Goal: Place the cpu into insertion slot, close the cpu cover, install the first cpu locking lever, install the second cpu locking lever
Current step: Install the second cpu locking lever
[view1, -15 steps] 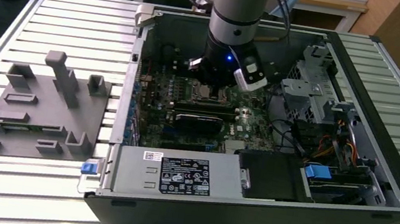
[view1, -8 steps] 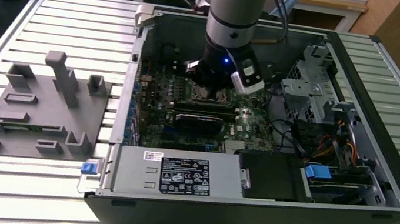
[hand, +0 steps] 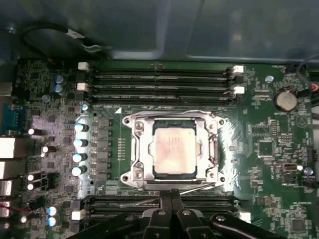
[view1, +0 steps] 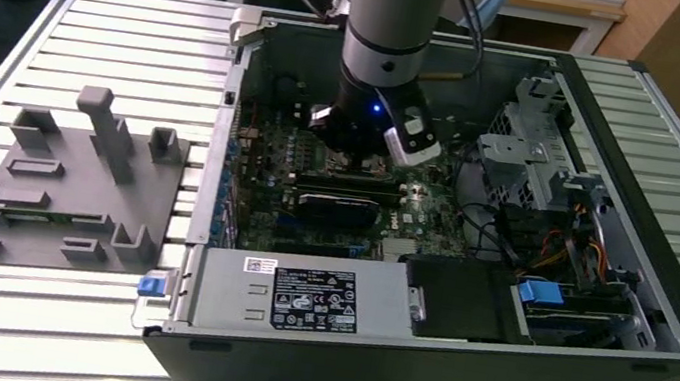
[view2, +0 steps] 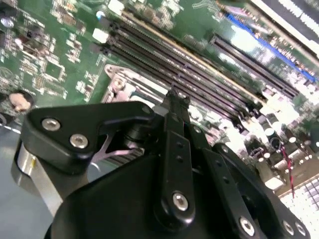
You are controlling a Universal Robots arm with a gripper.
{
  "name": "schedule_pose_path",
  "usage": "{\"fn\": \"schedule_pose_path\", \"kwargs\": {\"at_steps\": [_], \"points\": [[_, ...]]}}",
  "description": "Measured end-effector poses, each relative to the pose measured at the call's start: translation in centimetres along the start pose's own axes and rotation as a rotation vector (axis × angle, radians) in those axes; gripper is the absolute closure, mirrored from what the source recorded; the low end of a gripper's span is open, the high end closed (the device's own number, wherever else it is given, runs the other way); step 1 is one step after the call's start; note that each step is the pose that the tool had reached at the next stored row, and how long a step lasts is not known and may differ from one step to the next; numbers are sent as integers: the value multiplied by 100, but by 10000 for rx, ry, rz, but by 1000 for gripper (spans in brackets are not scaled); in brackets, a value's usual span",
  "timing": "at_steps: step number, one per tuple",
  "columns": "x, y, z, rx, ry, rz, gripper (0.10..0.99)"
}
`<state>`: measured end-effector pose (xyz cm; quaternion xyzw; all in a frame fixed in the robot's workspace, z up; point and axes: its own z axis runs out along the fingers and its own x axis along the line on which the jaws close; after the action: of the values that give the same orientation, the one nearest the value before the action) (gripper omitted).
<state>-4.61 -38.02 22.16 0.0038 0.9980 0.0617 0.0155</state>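
Note:
The cpu (hand: 173,149), a dull silver square, lies flat in the insertion slot (hand: 137,149) on the green board. The metal cover frame is down around the cpu. A thin lever rod (hand: 164,110) runs along the socket's far edge, and another (hand: 199,188) lies along the edge nearest my fingers. My gripper (hand: 172,195) is shut, its black fingertips together just at that near edge and holding nothing. In the second wrist view the gripper (view2: 177,97) hovers by the socket's screw corner (view2: 117,82). The exterior view has the gripper (view1: 358,165) low inside the open computer case.
Long black memory slots (hand: 159,74) flank the socket on both sides. Capacitors (hand: 79,149) and a coin battery (hand: 285,99) stand nearby. In the exterior view a drive cage (view1: 535,149), power supply (view1: 297,295) and cables crowd the case; a grey fixture (view1: 71,181) sits outside it.

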Motion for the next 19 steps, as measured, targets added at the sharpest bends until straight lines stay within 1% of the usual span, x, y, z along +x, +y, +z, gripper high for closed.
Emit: {"fn": "schedule_pose_path", "kwargs": {"at_steps": [3, 6, 9, 12, 13, 15, 16, 19], "points": [[61, -4, 2, -10, -1, 0, 980], [88, -6, 17, -10, 0, 1, 980], [121, -12, 62, -9, 0, 1, 980], [132, -18, 111, -20, 1, 0, 980], [136, -21, 116, -68, 2, 1, 980], [142, -27, 120, -231, 2, 9, 980], [143, -33, 121, -274, 1, 10, 980], [156, -59, 124, -302, 0, 14, 980]]}}
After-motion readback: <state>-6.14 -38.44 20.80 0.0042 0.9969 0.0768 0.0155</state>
